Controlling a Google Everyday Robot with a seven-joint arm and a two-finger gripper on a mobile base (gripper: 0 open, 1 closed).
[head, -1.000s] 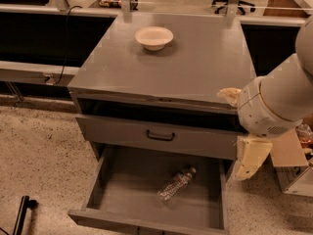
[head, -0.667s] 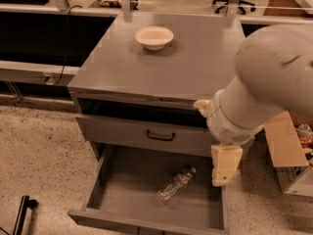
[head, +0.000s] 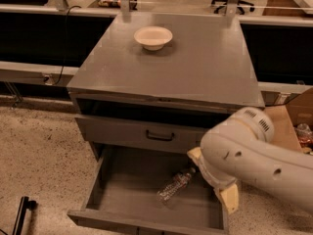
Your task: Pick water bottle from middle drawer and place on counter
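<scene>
The water bottle (head: pixel 175 186) lies on its side on the floor of the open middle drawer (head: pixel 128 192), right of centre, cap pointing to the back right. My gripper (head: pixel 215 180) hangs at the end of the big white arm over the drawer's right side, just right of the bottle and above it. The arm hides the drawer's right wall. The counter (head: pixel 195 72) is the flat grey cabinet top above, with a white bowl (head: pixel 153 37) near its back.
A shut grey drawer front with a black handle (head: pixel 159 136) sits above the open drawer. A cardboard box (head: pixel 288 124) stands at the right of the cabinet. A black object (head: pixel 22 218) lies on the speckled floor at lower left.
The arm has swung left and down, from beside the cabinet's right edge to over the drawer's right side, close to the bottle. The bottle has not moved.
</scene>
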